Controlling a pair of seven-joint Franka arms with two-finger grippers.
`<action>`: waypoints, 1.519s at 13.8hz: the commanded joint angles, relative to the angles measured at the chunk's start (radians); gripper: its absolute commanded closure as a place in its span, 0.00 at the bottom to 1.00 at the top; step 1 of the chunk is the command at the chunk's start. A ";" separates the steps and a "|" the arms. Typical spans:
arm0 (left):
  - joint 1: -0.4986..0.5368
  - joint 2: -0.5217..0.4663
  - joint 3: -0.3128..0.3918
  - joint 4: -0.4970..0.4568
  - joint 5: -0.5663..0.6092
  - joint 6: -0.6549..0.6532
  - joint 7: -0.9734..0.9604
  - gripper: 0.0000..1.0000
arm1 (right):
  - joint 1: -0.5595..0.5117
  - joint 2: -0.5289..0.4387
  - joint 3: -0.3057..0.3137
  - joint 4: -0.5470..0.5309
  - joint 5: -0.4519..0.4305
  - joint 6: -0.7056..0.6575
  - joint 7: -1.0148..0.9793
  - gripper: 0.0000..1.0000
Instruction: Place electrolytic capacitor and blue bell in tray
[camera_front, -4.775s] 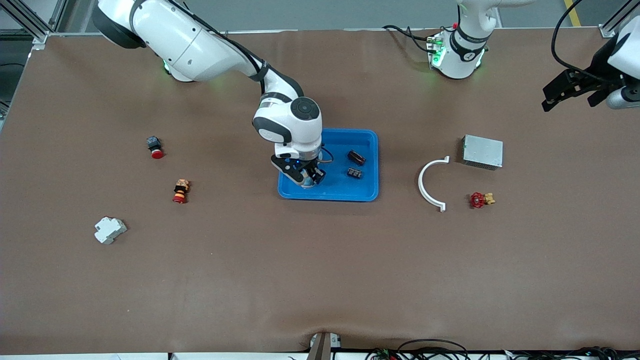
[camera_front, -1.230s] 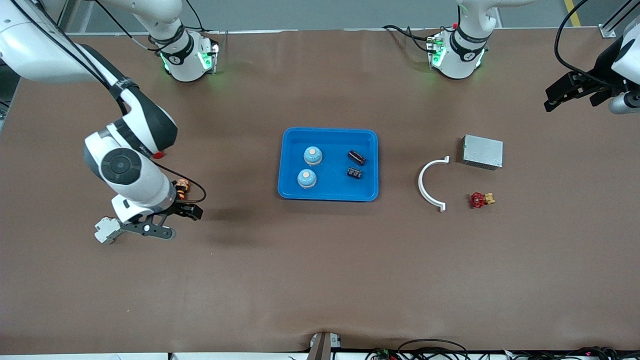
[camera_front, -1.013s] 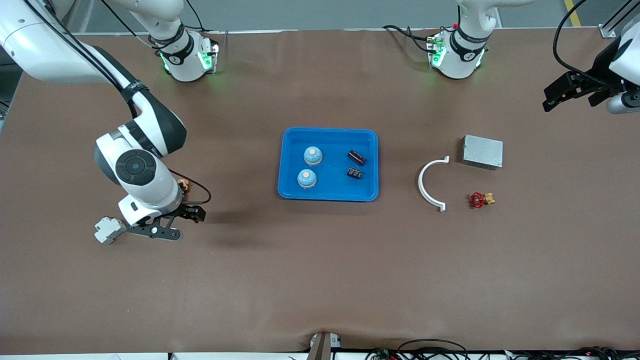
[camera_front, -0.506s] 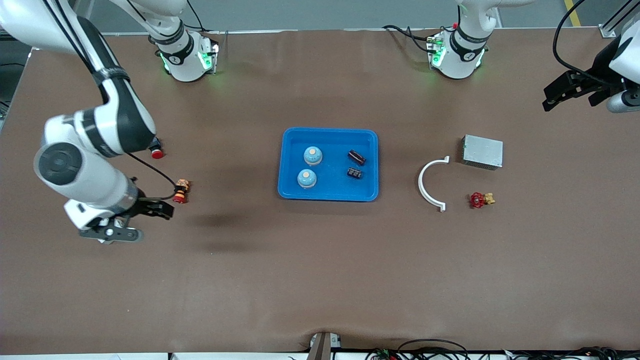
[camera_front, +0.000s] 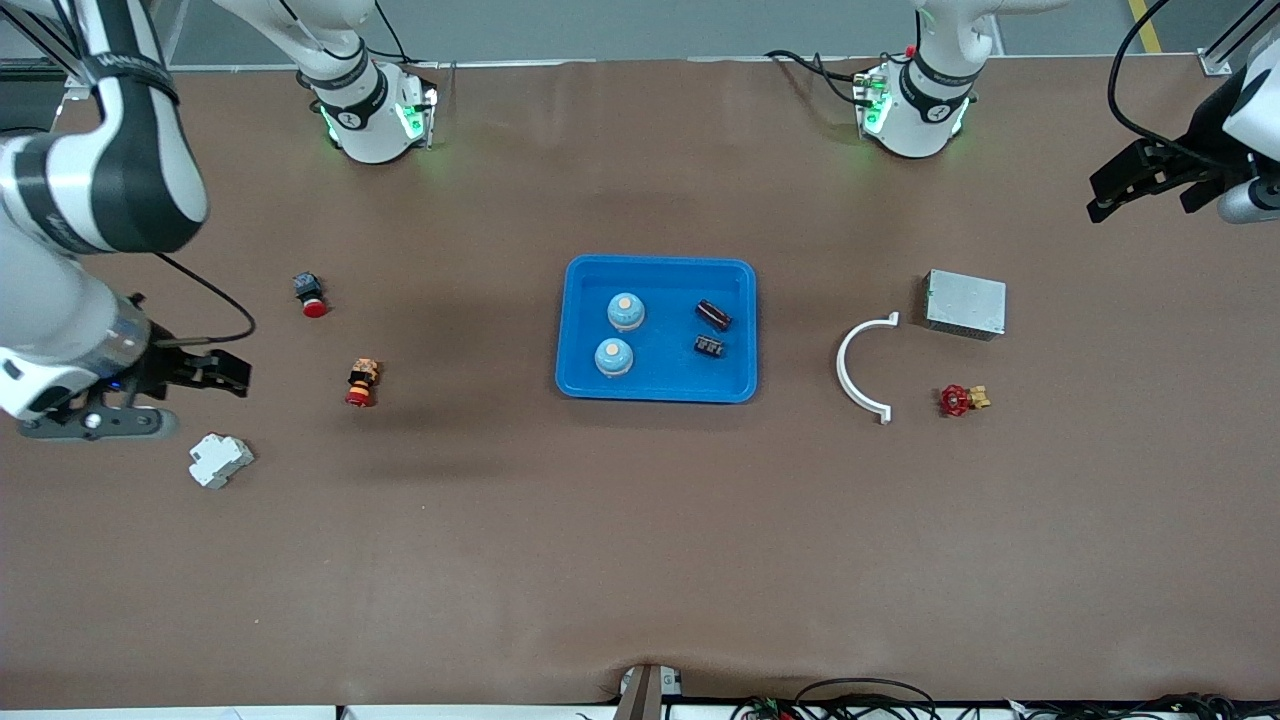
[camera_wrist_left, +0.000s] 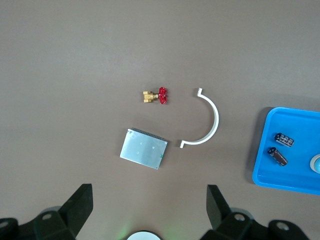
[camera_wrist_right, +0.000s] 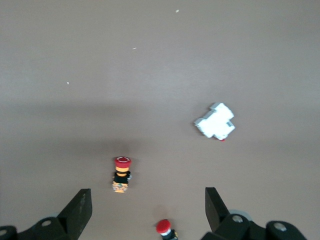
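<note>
The bright blue tray (camera_front: 660, 384) lies mid-table. In it sit two blue bells (camera_front: 626, 311) (camera_front: 613, 356) and two dark electrolytic capacitors (camera_front: 713, 314) (camera_front: 709, 346). My right gripper (camera_front: 207, 402) hangs open and empty over the right arm's end of the table, above the bare mat beside a white block (camera_front: 220, 460). My left gripper (camera_front: 1140, 200) waits open and empty, high over the left arm's end. The left wrist view shows its gripper (camera_wrist_left: 149, 197) empty, the tray's rim (camera_wrist_left: 260, 172) and both capacitors (camera_wrist_left: 284, 139) (camera_wrist_left: 277, 156). In the right wrist view the right gripper (camera_wrist_right: 147, 202) is empty.
A red-capped button (camera_front: 310, 295) and a red-and-yellow button (camera_front: 360, 382) lie toward the right arm's end. Toward the left arm's end are a white half-ring (camera_front: 858, 370), a grey metal box (camera_front: 965, 303) and a red valve (camera_front: 960, 400).
The right arm has swung away from the tray toward its own end of the table and risen, leaving both bells in the tray. The left arm has not moved.
</note>
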 joint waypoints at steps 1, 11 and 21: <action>0.000 0.023 -0.004 0.042 0.013 -0.024 -0.007 0.00 | 0.022 -0.077 -0.054 -0.026 0.031 -0.044 -0.030 0.00; 0.008 0.010 -0.032 0.017 0.013 -0.055 -0.028 0.00 | 0.106 -0.183 -0.204 -0.025 0.123 -0.155 -0.102 0.00; 0.010 0.000 -0.027 0.034 0.013 -0.060 -0.011 0.00 | 0.252 -0.217 -0.359 -0.020 0.127 -0.173 -0.102 0.00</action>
